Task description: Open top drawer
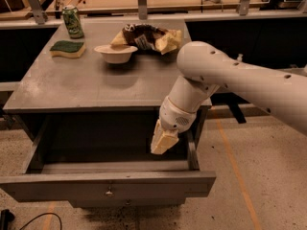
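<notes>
The top drawer (108,185) is a wide grey metal front with a small round centre knob (109,192). It stands pulled well out from under the grey table top (86,87), and its deep grey box shows open from above. My gripper (160,147), cream-coloured at the end of the white arm (225,75), points down inside the drawer box at its right side, behind the front panel and close to the right wall.
On the table top are a green can (73,21), a green sponge (67,48), a white bowl (115,53) and a crumpled snack bag (146,36). A narrower drawer front (127,202) shows below. A black cable (29,219) lies on the floor at the left.
</notes>
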{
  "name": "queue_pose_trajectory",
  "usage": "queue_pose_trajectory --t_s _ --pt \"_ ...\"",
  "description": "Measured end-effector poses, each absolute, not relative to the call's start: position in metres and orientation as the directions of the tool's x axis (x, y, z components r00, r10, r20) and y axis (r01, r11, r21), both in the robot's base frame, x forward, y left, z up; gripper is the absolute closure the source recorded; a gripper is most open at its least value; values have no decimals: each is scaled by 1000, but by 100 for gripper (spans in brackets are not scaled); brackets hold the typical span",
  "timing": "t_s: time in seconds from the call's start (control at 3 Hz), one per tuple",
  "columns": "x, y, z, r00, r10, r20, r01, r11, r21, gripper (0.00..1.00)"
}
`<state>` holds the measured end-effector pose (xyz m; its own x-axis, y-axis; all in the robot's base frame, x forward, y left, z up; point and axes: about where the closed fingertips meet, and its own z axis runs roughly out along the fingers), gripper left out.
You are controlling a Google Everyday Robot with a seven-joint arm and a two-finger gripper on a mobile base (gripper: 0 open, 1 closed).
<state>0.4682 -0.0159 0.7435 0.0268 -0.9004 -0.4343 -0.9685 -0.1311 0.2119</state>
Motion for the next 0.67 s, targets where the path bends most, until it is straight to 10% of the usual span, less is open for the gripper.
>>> queue_pose_trajectory --t_s 0.67 --pt "478 -2 723 57 -903 -426 -979 -134 153 65"
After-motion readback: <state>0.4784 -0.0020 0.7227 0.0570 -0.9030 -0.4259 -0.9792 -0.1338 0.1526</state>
